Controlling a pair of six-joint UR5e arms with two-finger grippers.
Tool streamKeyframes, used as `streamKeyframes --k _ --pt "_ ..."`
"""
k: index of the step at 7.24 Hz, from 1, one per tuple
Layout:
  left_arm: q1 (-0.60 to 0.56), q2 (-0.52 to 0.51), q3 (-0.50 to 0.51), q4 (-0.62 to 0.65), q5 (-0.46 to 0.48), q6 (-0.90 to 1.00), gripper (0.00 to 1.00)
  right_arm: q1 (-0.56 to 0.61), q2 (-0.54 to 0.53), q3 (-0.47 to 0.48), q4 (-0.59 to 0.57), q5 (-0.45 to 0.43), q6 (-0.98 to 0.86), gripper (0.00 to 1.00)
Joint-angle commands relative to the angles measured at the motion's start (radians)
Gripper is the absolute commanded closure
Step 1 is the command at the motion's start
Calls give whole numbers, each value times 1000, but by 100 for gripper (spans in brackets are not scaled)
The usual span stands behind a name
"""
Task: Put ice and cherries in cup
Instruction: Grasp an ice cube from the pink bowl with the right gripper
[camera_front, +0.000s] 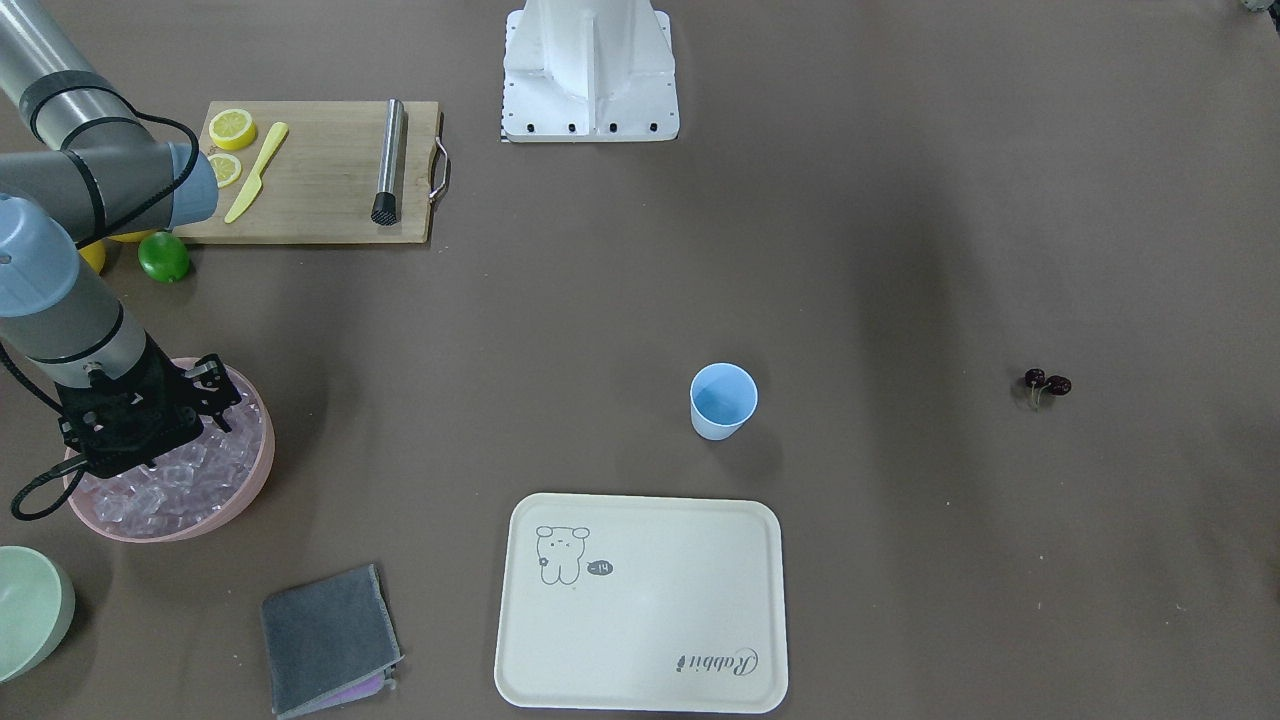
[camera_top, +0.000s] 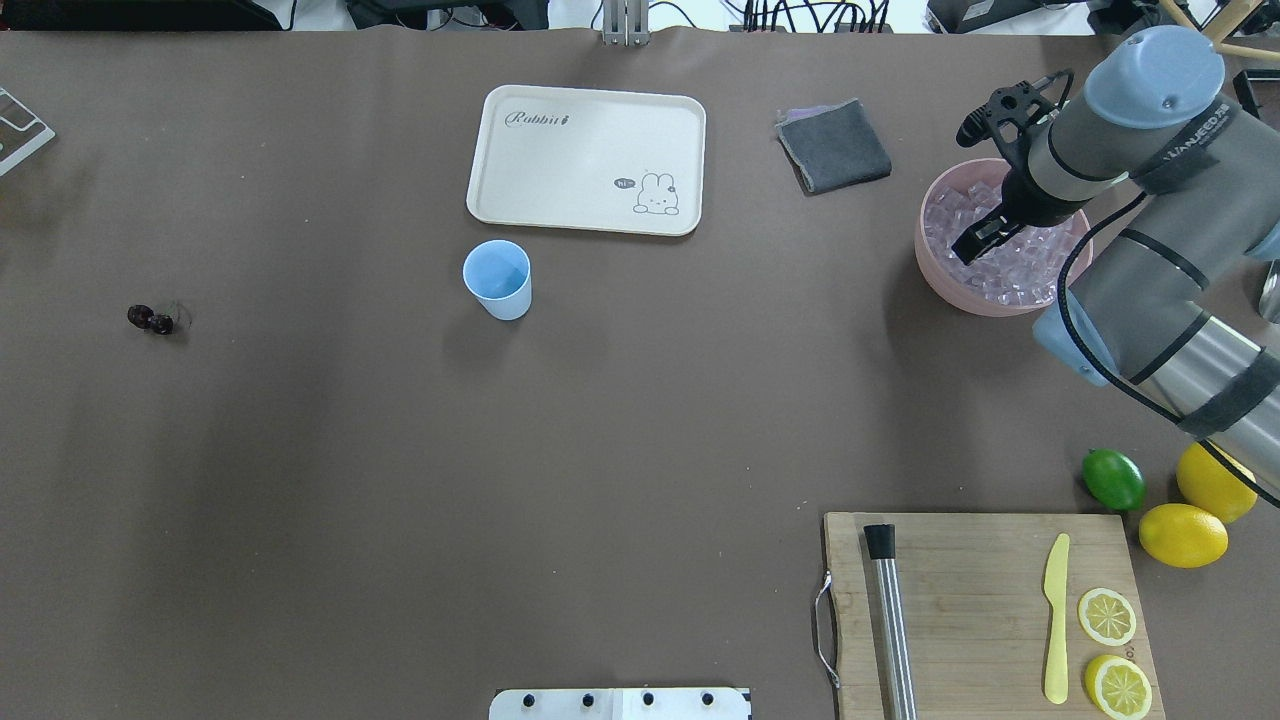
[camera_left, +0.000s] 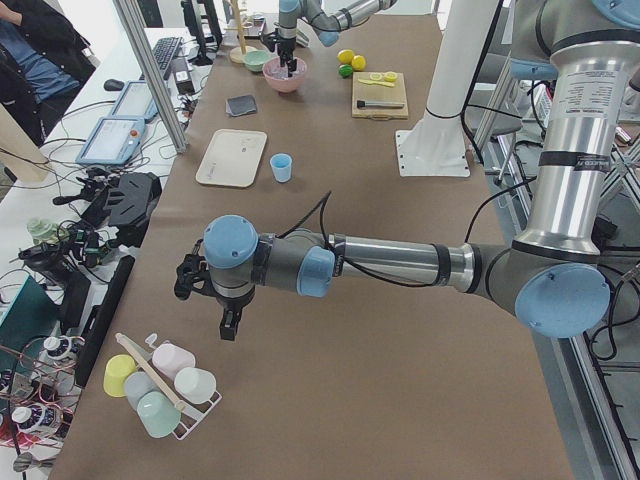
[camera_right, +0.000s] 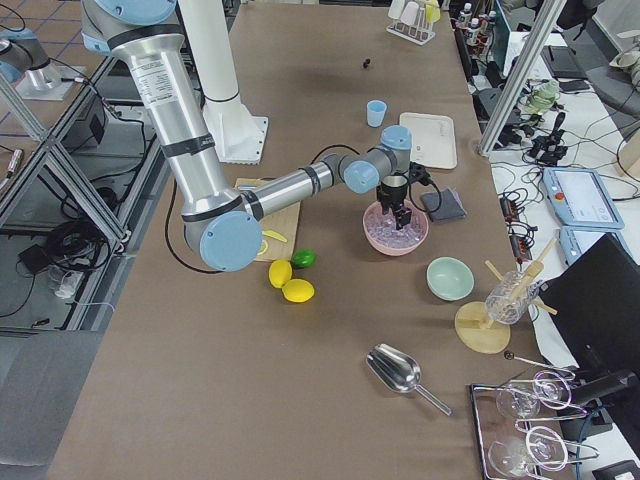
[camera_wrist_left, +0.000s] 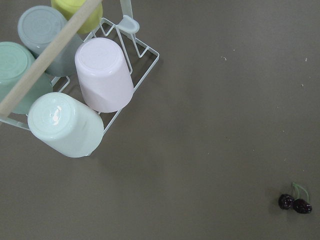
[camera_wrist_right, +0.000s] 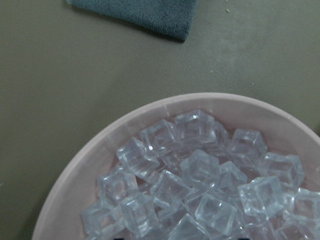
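The light-blue cup (camera_top: 497, 279) stands upright mid-table, and nothing shows inside it (camera_front: 722, 400). The cherries (camera_top: 150, 319), two dark ones on joined stems, lie alone far to the robot's left; they also show low right in the left wrist view (camera_wrist_left: 295, 204). The ice (camera_wrist_right: 200, 185) fills the pink bowl (camera_top: 925, 260). My right gripper (camera_top: 972, 245) hangs just over the ice, and its jaws look open and empty. My left gripper (camera_left: 228, 328) hovers above the table near a cup rack, away from the cherries. I cannot tell whether it is open or shut.
A cream tray (camera_top: 585, 160) and a grey cloth (camera_top: 833, 146) lie beyond the cup. A cutting board (camera_top: 980, 610) holds lemon slices, a yellow knife and a steel muddler. A lime (camera_top: 1113, 478) and lemons sit beside it. A rack of upturned cups (camera_wrist_left: 75, 90) stands near the left gripper.
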Motion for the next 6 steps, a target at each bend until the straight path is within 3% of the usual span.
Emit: streamKeyframes --k 1,2,4,5,6 --pt "0 0 -3 0 0 -1 2 -16 -3 -8 -2 -38 11 24" --pt "0 0 -3 0 0 -1 2 -19 -4 -8 0 -45 11 30" --pt "0 0 -1 0 0 -1 2 -37 -6 -8 0 -68 5 65" --pt "0 0 -4 0 0 -3 2 -42 -4 -9 -2 -77 0 78" --pt "0 0 -4 0 0 -3 2 -41 -1 -6 -2 -75 0 80"
